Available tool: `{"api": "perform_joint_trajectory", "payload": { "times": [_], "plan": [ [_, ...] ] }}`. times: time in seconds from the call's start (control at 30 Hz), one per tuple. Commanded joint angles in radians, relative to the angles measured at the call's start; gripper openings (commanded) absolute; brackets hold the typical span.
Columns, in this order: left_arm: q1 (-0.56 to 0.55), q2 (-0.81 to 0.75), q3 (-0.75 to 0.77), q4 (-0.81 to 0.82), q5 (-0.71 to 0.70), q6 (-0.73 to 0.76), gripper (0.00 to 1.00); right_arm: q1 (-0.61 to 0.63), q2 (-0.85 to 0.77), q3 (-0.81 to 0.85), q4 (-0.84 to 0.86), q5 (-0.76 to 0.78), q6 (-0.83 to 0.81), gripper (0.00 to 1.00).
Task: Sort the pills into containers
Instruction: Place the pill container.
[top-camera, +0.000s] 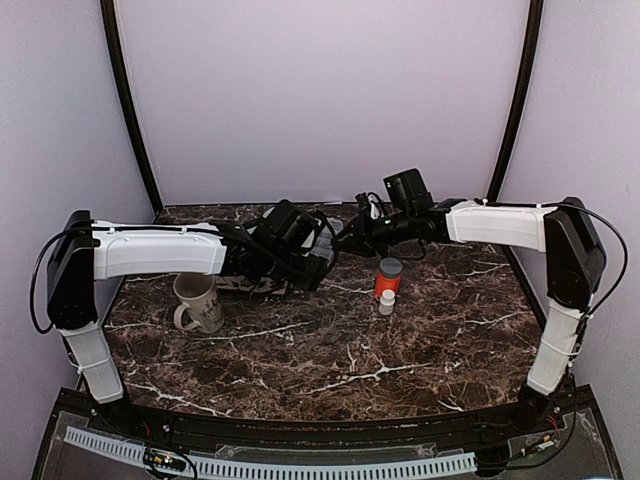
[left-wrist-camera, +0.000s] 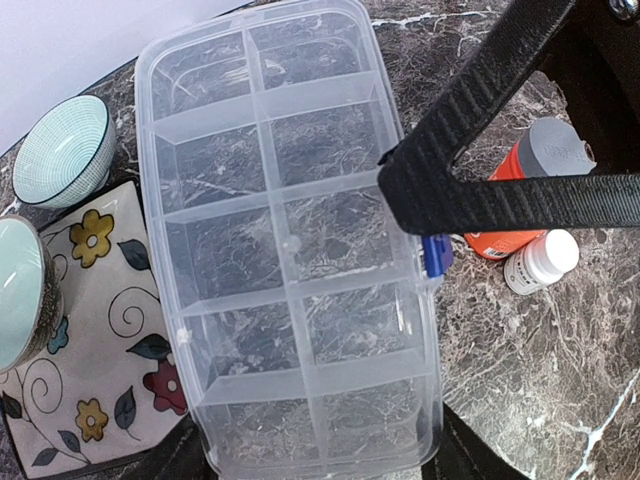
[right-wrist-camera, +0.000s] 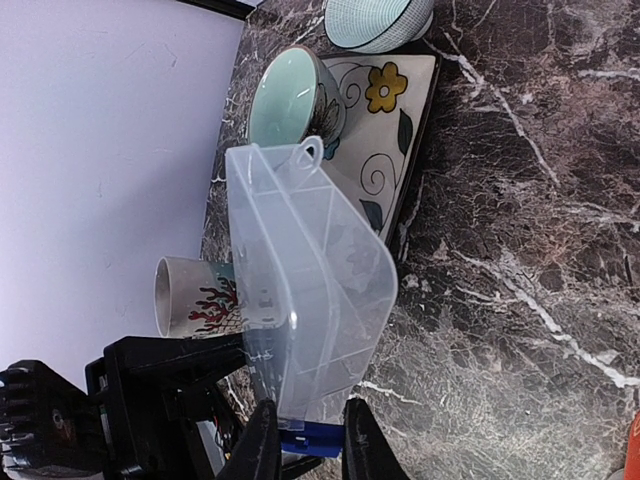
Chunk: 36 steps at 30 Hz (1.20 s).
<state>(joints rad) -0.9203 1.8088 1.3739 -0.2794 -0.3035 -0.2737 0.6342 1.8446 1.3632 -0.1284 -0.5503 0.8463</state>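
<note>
The clear organiser box (left-wrist-camera: 285, 240), with its grid of containers, is held up above the marble; its cells look empty. My left gripper (left-wrist-camera: 305, 462) has its dark fingers (left-wrist-camera: 470, 452) against both sides of the box's near end, shut on it. My right gripper (right-wrist-camera: 305, 442) is shut on the small blue latch (right-wrist-camera: 312, 438) on the box's long right side. One of its black fingers (left-wrist-camera: 470, 100) crosses the left wrist view above the latch (left-wrist-camera: 436, 255). In the top view both grippers meet at the table's back centre (top-camera: 320, 245). No pills show.
An orange bottle with a grey cap (left-wrist-camera: 530, 170) and a small white bottle (left-wrist-camera: 540, 262) stand right of the box. A floral plate (left-wrist-camera: 100, 330), a pale green bowl (left-wrist-camera: 15, 290) and a striped bowl (left-wrist-camera: 62, 150) lie on its left. A cream mug (top-camera: 198, 302) stands under the left arm.
</note>
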Motion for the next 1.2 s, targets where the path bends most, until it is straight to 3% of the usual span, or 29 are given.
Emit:
{"api": "perform_joint_trajectory", "payload": {
  "times": [0.0, 0.3, 1.17],
  "plan": [
    [0.018, -0.027, 0.006, 0.012, -0.051, -0.036, 0.64, 0.015, 0.008, 0.004, -0.042, -0.060, -0.011, 0.00],
    [0.020, -0.062, -0.047, 0.030, 0.030, -0.073, 0.79, 0.014, -0.006, -0.011, -0.050, -0.063, -0.018, 0.00],
    [0.021, -0.179, -0.198, 0.102, 0.125, -0.177, 0.88, 0.017, -0.014, -0.011, -0.042, -0.074, -0.014, 0.00]
  ]
}}
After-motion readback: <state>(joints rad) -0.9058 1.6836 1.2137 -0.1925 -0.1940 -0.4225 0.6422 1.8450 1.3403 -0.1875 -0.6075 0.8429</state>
